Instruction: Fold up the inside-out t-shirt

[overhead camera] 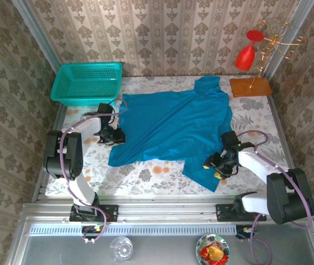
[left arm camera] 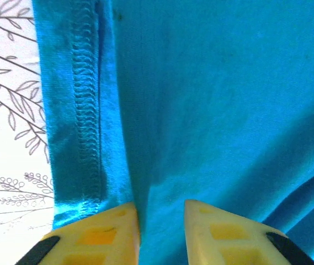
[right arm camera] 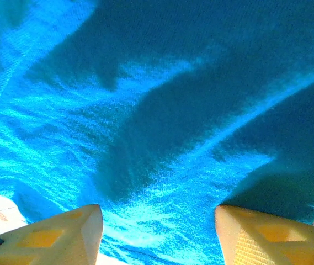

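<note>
Yellow left jaws close over soft, seam-stitched teal t-shirt (left arm camera: 212, 110); right jaws spread wide.

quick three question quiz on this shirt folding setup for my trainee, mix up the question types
1. True or false: the basket rests on the t-shirt.
2. Whose fingers stand wider apart, the left pincer or the right pincer?
3. Fill in: the basket sits at the table's far ___ corner.
Key: 1 false; 2 the right pincer; 3 left.
</note>
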Tool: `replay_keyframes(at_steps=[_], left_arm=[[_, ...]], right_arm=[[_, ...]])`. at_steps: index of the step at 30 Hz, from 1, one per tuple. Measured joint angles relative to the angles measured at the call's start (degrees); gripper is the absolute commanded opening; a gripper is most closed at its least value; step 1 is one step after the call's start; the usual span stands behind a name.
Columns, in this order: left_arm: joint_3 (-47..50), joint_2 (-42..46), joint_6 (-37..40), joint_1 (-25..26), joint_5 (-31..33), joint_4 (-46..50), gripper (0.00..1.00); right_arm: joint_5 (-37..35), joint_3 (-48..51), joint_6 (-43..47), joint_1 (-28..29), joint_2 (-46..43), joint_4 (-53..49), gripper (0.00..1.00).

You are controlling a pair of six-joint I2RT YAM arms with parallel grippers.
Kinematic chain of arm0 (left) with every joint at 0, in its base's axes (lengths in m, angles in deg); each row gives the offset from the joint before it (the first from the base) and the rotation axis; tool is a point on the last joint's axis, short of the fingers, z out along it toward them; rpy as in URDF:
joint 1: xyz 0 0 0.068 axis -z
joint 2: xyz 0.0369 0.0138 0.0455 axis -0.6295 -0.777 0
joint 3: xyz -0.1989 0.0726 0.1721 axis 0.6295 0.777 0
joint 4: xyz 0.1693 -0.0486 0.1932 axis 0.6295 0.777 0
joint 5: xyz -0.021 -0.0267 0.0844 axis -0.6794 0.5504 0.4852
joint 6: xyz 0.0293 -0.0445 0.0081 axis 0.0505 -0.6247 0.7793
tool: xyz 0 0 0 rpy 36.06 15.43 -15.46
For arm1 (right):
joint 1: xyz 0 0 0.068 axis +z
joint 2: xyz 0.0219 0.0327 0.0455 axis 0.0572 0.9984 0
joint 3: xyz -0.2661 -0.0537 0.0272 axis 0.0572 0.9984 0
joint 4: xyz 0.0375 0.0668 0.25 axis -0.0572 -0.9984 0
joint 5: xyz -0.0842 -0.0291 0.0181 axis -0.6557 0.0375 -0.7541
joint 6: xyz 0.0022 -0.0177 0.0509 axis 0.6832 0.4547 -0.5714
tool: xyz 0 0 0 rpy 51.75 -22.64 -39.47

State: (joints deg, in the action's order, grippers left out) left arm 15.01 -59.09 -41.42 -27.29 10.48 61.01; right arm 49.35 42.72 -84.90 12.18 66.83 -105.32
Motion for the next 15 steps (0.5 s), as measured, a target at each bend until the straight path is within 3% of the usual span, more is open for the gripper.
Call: replay_keyframes(at_steps=[2, 5, 8, 15], left_arm=[[0.00, -0.02, 0.09, 0.24, -0.07, -0.02, 0.22], [0.00, -0.02, -0.13, 0.24, 0.28, -0.02, 0.09], [-0.04, -0.02, 0.09, 0.24, 1.62, 0.00, 0.02], [-1.95, -0.02, 0.24, -0.76, 4.98, 0.63, 0.00]], right_arm=[[-0.02, 0.00, -0.20, 0.00, 0.00, 0.00, 0.59], [-0.13, 0.00, -0.44, 0.02, 0.00, -0.02, 0.59], [-1.18, -0.26, -1.01, 0.15, -0.02, -0.57, 0.60], [-9.99, -0.90, -4.59, 0.15, -2.45, -6.32, 0.62]])
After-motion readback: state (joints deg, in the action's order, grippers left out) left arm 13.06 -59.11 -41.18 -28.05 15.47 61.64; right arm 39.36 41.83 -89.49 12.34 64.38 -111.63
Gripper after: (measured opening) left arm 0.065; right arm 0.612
